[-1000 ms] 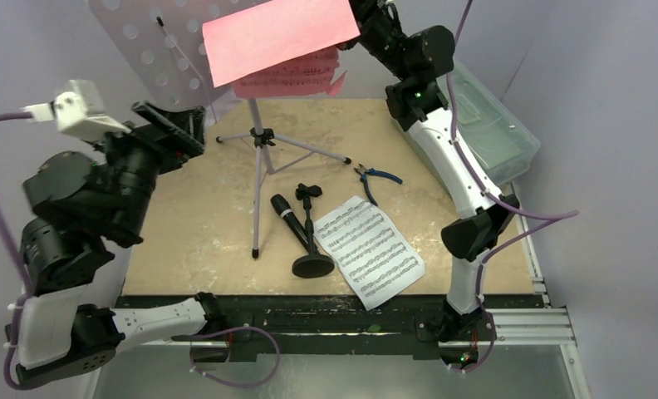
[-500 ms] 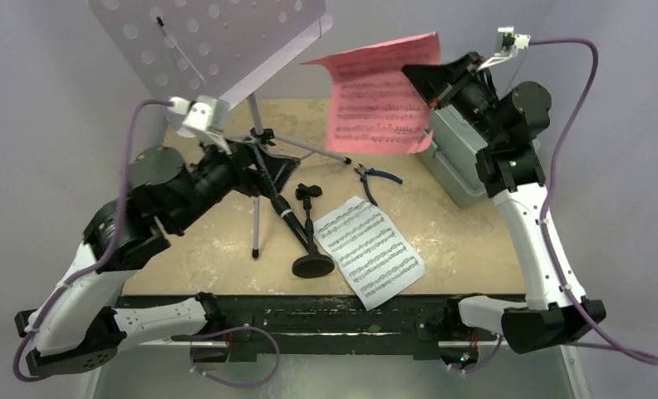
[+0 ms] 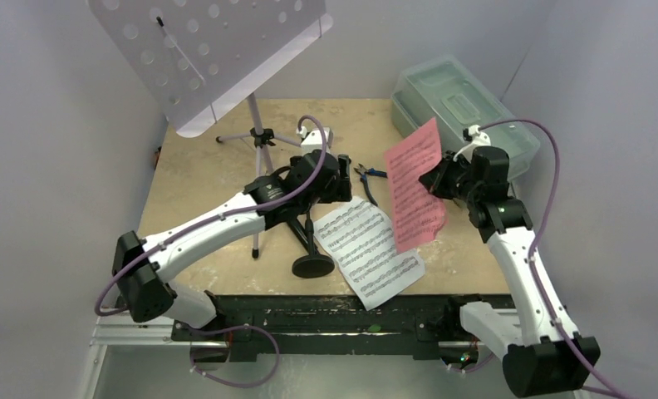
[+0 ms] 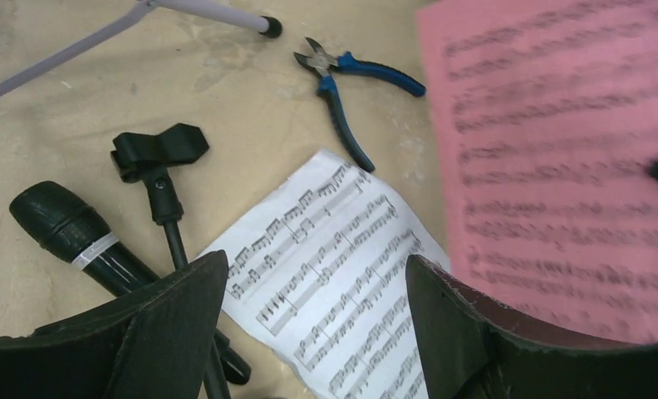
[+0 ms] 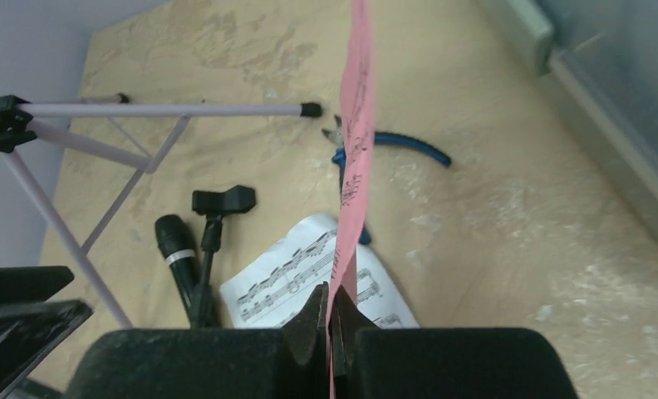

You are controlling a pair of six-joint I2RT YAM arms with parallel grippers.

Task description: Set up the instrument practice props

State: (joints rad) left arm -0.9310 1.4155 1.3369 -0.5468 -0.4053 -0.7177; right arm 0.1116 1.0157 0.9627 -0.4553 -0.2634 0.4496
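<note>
Right end effector point(image 5: 330, 314) pinches pink paper music sheet point(image 3: 414, 187) by its edge.
Light, floppy, likely tears easily; left end effector point(image 4: 316, 270) released, over white paper music sheet point(image 4: 342, 241).

A lavender tripod music stand point(image 3: 209, 58) with a hole-punched tray stands at the back left of the tan bench point(image 3: 184, 179), its tray tilted; the left arm point(image 3: 226, 216) reaches past the stand's legs, its jaws low over the upper end of a short black round-based mic stand point(image 3: 313, 266) lying on the bench; a white paper sheet of printed music point(image 3: 367, 249) lies flat just right of that base; blue-handled pliers point(image 3: 367, 174) lie just behind it; the right arm point(image 3: 508, 241) pinches in its jaws a pink paper sheet of printed music point(image 3: 415, 183) by its right edge, upright above the bench; a clear lidded plastic box point(image 3: 463, 100) sits at the back right.
</note>
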